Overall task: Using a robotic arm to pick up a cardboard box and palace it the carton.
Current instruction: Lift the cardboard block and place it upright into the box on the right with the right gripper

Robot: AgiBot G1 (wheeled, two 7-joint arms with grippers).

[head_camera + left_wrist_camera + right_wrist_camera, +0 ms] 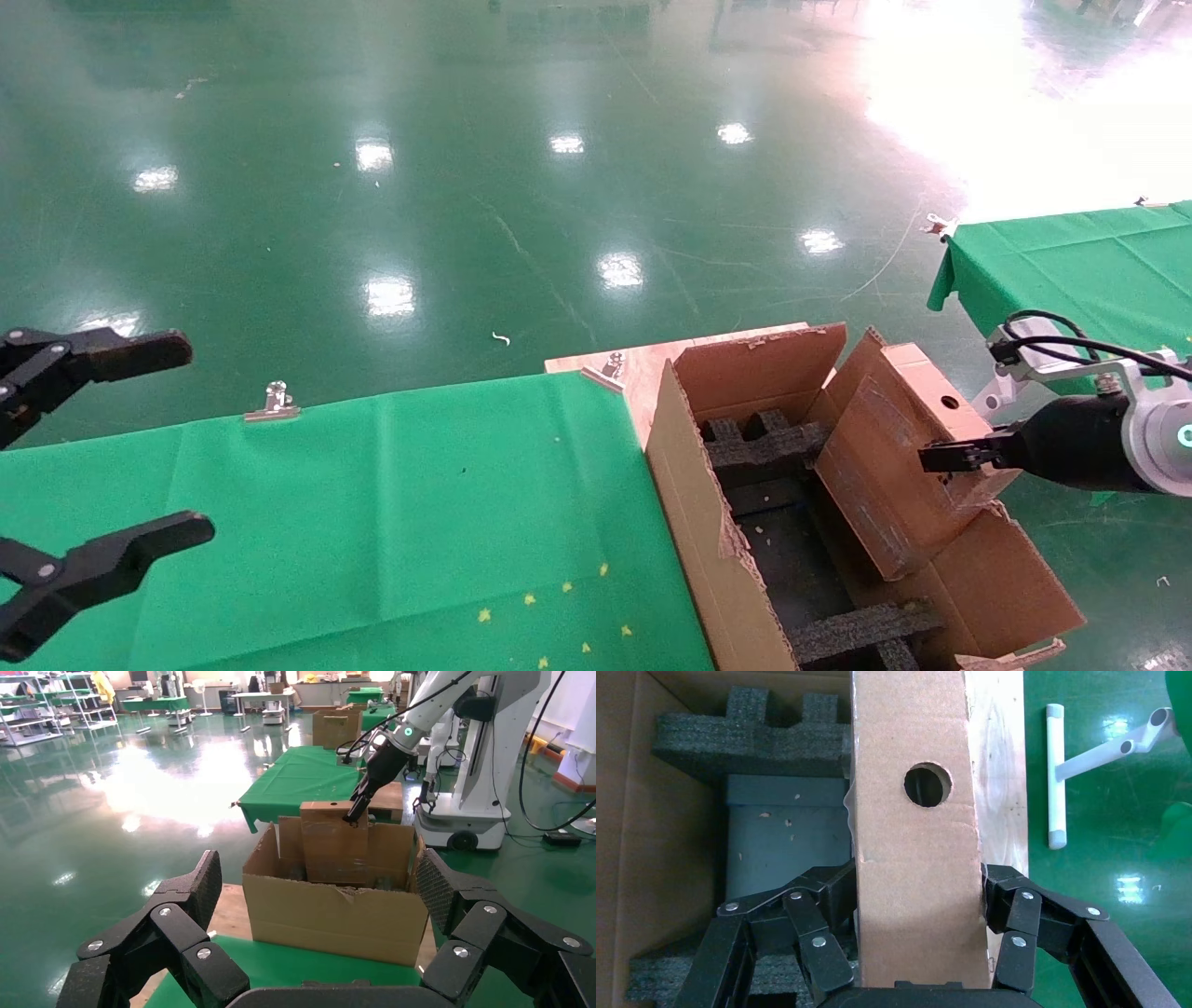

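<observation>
The right pincer (936, 457) is clamped on the cardboard box (899, 447), its fingers (824, 913) pressing both broad faces just below the round hole (927, 785). The box hangs tilted over the open carton (708, 522), its lower end inside, above the black foam inserts (764, 438). In the head view the carton sits at 5 o'clock, at the end of the green-covered surface (372, 503). The left pincer (84, 466) hovers at 9 o'clock, fingers spread apart and holding nothing.
</observation>
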